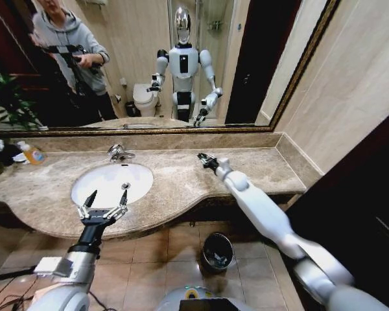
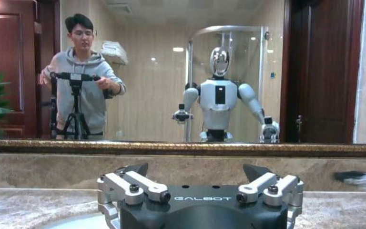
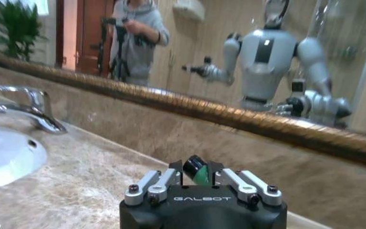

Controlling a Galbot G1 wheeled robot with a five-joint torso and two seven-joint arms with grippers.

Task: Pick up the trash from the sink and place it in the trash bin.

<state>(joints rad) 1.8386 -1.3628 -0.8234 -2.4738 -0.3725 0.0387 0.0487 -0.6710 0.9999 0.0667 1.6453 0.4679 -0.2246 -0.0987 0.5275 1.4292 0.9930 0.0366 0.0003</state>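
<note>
In the head view, a pump bottle (image 1: 32,153) stands on the worktop (image 1: 181,178) left of the sink (image 1: 111,184); the bin (image 1: 218,251) sits on the floor below. The left gripper (image 1: 102,205) is held spread open at the sink's front rim. The right gripper (image 1: 206,160) hangs over the worktop, right of the sink.

In the right wrist view, a green cylinder with a black end is pinched between closed fingers (image 3: 165,178).

Left arm reaches forward low, wrist level, left gripper (image 1: 104,206) with fingers spread wide apart. Right arm stretched far forward and extended nearly straight, right gripper (image 1: 203,158) with fingers drawn close together, pinching something small and green between the tips.
</note>
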